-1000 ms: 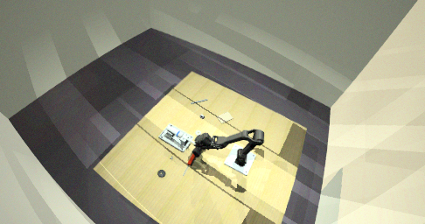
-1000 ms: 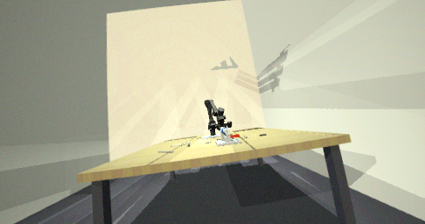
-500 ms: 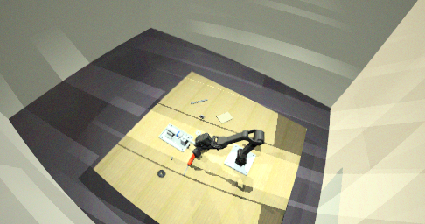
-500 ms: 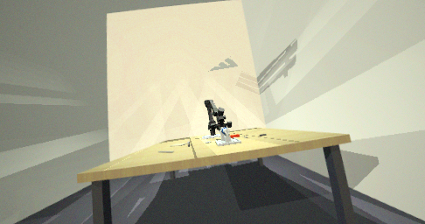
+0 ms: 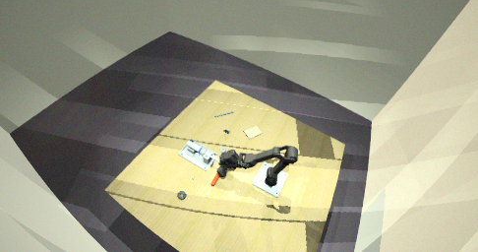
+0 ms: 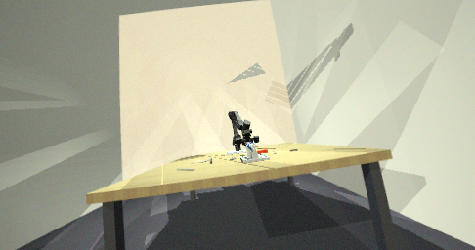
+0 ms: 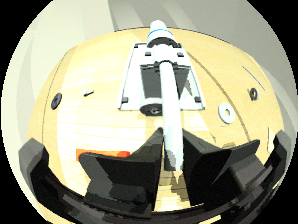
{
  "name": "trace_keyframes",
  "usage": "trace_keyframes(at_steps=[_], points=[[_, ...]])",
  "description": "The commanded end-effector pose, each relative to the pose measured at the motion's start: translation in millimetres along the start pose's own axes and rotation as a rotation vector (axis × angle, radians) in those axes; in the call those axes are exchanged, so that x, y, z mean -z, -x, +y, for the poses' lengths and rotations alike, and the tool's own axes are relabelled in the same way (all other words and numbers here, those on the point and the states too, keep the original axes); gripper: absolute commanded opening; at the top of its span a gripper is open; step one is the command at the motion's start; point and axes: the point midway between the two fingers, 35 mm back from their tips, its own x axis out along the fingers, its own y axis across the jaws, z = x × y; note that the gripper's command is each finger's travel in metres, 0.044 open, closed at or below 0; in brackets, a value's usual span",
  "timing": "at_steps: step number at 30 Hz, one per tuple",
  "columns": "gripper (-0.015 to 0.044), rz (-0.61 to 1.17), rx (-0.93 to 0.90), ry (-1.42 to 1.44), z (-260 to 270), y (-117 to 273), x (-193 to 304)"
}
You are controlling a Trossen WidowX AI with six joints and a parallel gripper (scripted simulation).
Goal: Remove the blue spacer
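A white base plate carries the housing fixture on the wooden table. A long pale shaft runs through the fixture towards me, with an orange handle lying on the table to its left. A blue spacer sits on the shaft inside the fixture. My gripper is shut on the shaft just outside the plate's near edge. In the wrist view the spacers on the shaft are too small to tell apart.
A dark ring lies on the table left of the fixture. A pale ring and a small dark disc lie right of the plate. A thin bar, a small dark part and a tan card lie farther back. The arm's base stands to the right.
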Motion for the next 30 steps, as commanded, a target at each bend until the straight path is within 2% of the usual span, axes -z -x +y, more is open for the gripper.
trace_keyframes(at_steps=[1, 30], points=[[0.0, -0.001, 0.003, -0.006, -0.4, 0.7, 0.4], [0.0, 0.0, 0.003, -0.006, -0.4, 3.2, 3.0]])
